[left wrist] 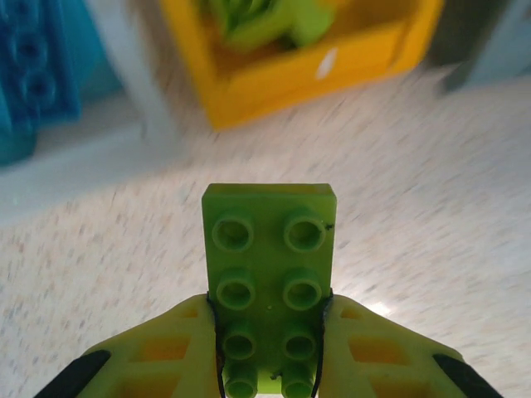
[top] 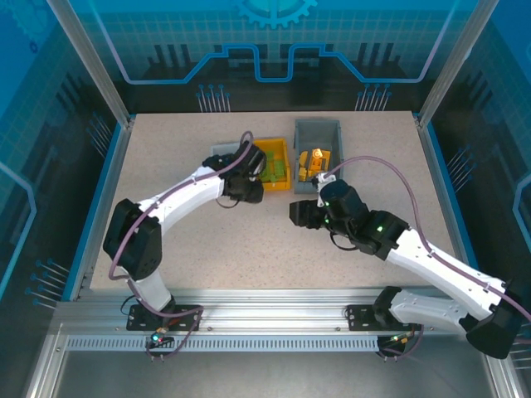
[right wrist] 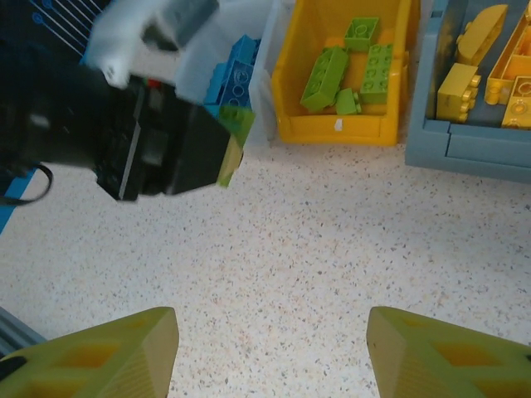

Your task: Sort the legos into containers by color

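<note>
Carrying is judged the step in hand: a green brick [left wrist: 270, 240] is clamped in the left end effector [left wrist: 270, 332] above the bench [left wrist: 431, 215], near the yellow bin [left wrist: 274, 83] (greens lie inside). A release over that bin is called for next. The right end effector [right wrist: 272, 348] is spread apart, empty.

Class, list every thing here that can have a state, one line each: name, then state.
left gripper, shut on green brick
green brick, gripped at one end, not in a bin
right gripper, open, empty
white bin, holds blue bricks
orange-yellow bin, holds green bricks
grey bin, holds orange-yellow bricks
</note>
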